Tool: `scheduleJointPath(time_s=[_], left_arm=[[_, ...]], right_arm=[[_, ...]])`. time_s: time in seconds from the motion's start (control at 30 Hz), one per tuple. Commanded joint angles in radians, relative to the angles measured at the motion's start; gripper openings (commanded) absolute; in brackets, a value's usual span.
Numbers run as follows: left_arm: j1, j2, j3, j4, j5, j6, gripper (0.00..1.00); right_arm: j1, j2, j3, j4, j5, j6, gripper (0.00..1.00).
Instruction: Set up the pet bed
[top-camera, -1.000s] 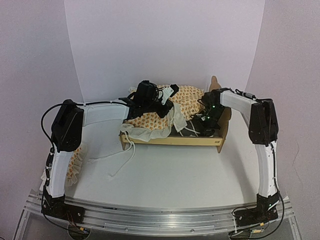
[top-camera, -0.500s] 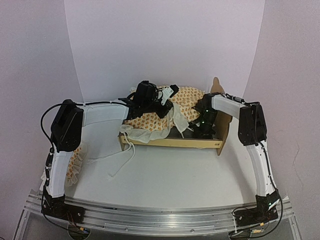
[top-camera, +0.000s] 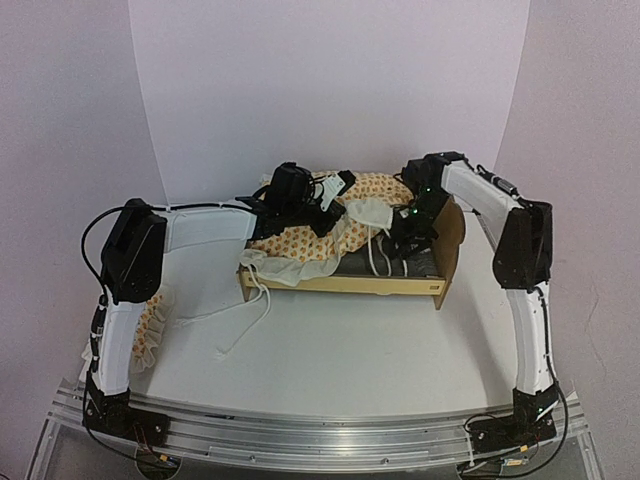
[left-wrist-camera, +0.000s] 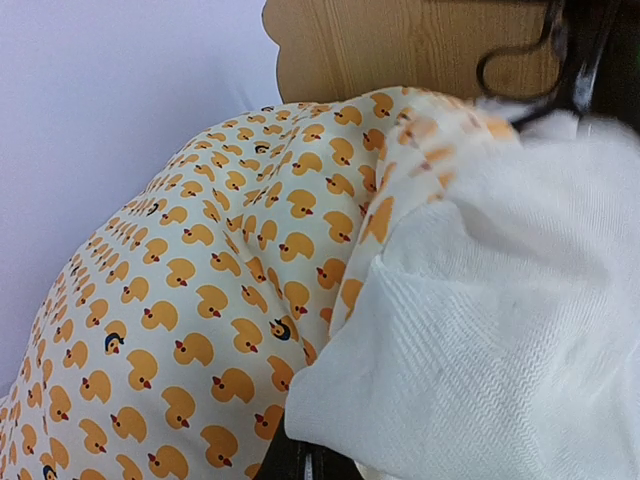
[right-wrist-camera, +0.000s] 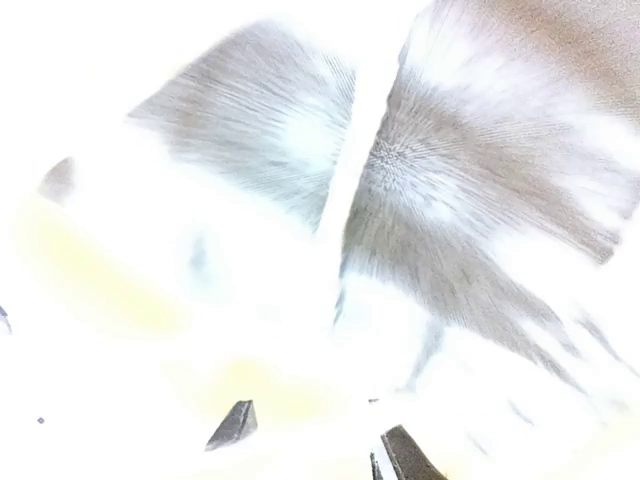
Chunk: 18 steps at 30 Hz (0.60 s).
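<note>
Top external: finding bed (top-camera: 345, 283) at back middle of table (top-camera: 330, 350), headboard (top-camera: 452, 235) right, backdrop close behind. Seeing left gripper (top-camera: 325, 213) clamping cushion (top-camera: 300, 240) draped over bed's left end. Seeing right gripper (top-camera: 408, 240) hovering over grey base, fingers (right-wrist-camera: 235, 425) standing apart; contact lost in glare.

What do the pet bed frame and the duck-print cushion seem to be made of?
The pet bed looks like light plywood, unpainted and matte; wood grain shows on the headboard. The cushion is soft woven fabric, probably cotton, printed with ducks; its white underside shows a herringbone-like weave.
</note>
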Motion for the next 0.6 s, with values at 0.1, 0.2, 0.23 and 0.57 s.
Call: scheduleJointPath(time_s=[0.1, 0.2, 0.23, 0.57], left_arm=[[0.007, -0.063, 0.003, 0.031, 0.005, 0.003, 0.00], [0.006, -0.062, 0.003, 0.029, 0.009, 0.004, 0.00], [0.006, -0.063, 0.003, 0.028, 0.009, 0.004, 0.00], [0.007, -0.065, 0.001, 0.019, 0.008, 0.008, 0.00]], right_arm=[[-0.006, -0.193, -0.039, 0.022, -0.001, 0.021, 0.38], [-0.007, -0.196, -0.076, 0.018, -0.003, 0.020, 0.38], [-0.006, -0.201, -0.085, 0.019, -0.001, 0.021, 0.38], [0.107, -0.491, -0.247, 0.255, 0.113, 0.098, 0.48]])
